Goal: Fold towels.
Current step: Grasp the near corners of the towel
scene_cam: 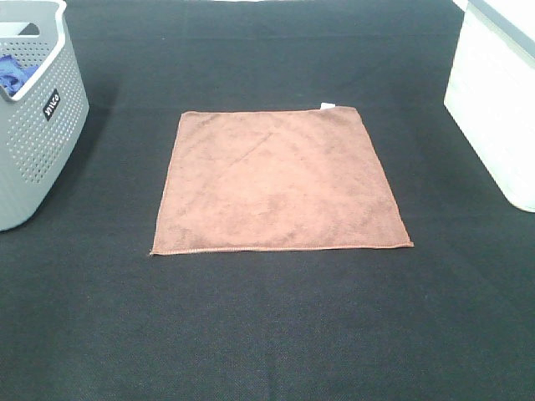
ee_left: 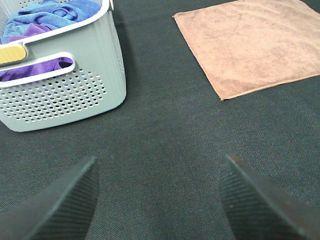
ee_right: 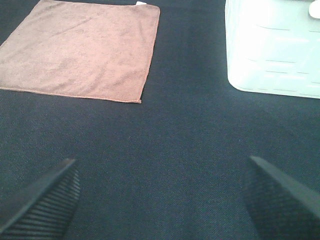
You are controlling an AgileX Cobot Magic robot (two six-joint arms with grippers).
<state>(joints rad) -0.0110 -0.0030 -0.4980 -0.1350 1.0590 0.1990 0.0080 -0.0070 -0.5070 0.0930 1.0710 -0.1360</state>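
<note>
Flatly spread, square reddish-brown microfibre towel (scene_cam: 280, 182), stitched hem, centre on black woven cloth (scene_cam: 267, 334), between perforated grey basket (scene_cam: 38, 159) left and white bin (scene_cam: 493, 109) right. Left gripper (ee_left: 159, 172), right gripper (ee_right: 162, 167): ribbed jaws wide apart, holding nothing.

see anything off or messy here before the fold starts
Nothing stands out. The towel lies flat and unfolded, with only a faint diagonal crease; the grey basket and white bin stand upright, clear of it.
</note>
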